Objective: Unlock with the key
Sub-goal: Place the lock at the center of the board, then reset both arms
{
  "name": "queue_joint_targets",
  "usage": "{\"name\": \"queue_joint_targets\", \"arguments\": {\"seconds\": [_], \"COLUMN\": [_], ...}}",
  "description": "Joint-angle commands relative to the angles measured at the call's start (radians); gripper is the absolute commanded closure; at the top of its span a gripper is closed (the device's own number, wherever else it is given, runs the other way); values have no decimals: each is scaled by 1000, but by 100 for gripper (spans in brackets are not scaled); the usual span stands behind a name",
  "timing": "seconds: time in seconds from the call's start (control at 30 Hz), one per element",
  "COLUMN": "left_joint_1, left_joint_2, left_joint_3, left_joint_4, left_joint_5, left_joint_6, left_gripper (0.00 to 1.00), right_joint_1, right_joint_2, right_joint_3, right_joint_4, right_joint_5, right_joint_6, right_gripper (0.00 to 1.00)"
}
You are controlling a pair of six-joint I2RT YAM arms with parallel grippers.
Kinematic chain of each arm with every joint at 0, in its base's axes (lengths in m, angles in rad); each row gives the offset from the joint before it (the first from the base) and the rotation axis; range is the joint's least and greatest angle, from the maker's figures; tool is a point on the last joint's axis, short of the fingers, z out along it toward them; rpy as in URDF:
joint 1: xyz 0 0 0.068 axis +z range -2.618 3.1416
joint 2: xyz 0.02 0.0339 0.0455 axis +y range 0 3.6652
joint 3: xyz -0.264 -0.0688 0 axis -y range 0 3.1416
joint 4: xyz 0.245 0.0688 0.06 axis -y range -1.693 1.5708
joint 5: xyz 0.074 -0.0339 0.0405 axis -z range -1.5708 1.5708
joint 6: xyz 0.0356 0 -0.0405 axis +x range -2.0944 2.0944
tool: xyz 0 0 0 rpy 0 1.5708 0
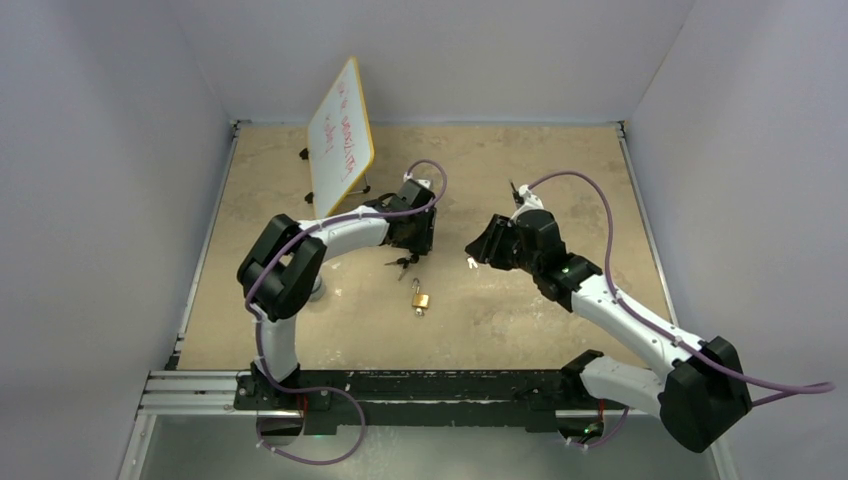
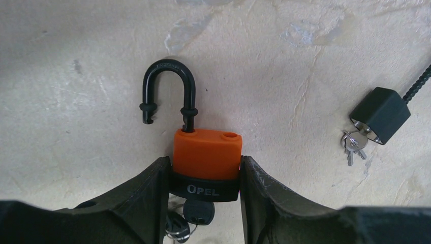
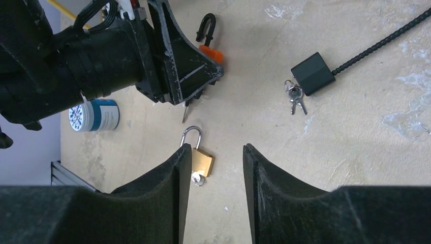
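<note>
- Clearly the unlocking step looks finished on the orange padlock [image 2: 206, 150]: its black shackle [image 2: 170, 76] stands raised and swung aside, one leg free of the body, and a black-headed key [image 2: 197, 209] sits in the base.
- From where I stand, the left pincer [image 2: 205, 168] is opening at that padlock's two sides, letting it go.
- The left arm [image 1: 330, 235] reaches forward with its elbow bent and its wrist angled down over the lock.
- Just near-side of the orange padlock lies a brass padlock [image 3: 202, 161] with a key in its base; I cannot tell whether its shackle is seated.
- The right pincer [image 3: 217, 152] hangs above the bench on the right of the orange padlock, fingers apart and holding nothing, pointing back towards it.
- Further to the right of the orange padlock rests a black cable lock [image 2: 380, 114] with its key bunch [image 2: 353, 145] dangling.
- My guess for the next move: the left pincer moves clear, or the right pincer drops to another lock's key, which calls for lining its fingers squarely on the small key head.
</note>
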Motion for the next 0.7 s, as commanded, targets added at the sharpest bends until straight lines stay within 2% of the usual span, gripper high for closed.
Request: {"name": "queue_joint_targets", "arguments": {"seconds": [0.0, 0.07, 0.13, 0.27, 0.43, 0.5, 0.53, 0.6, 0.67], "left_joint_1": [-11, -10, -10, -10, -14, -28, -41, -73, -93], "left_joint_2": [11, 23, 21, -42, -219, -326, -391, -543, -686], "left_joint_3": [52, 67, 79, 86, 77, 36, 14, -26, -66], "left_joint_4": [13, 6, 1, 0, -29, -14, -7, -17, -32], "left_joint_5": [-5, 4, 8, -3, 33, 28, 12, -65, -159], "left_joint_6": [-17, 3, 27, 68, 87, 87, 93, 108, 108], "left_gripper": [51, 29, 22, 18, 17, 16, 15, 14, 12], "right_joint_1": [-2, -2, -3, -3, -2, -1, -2, -2, -1], "right_joint_2": [-25, -32, -49, -129, -256, -288, -301, -326, -354], "right_joint_3": [-2, 8, 23, 48, 122, 172, 198, 247, 292], "right_joint_4": [-36, -57, -94, -185, -342, -409, -437, -490, -537], "right_joint_5": [32, 58, 90, 167, 355, 443, 484, 578, 661], "right_joint_6": [36, 37, 36, 10, -60, -89, -104, -125, -133], "right_gripper": [56, 56, 54, 43, 33, 28, 21, 2, 1]}}
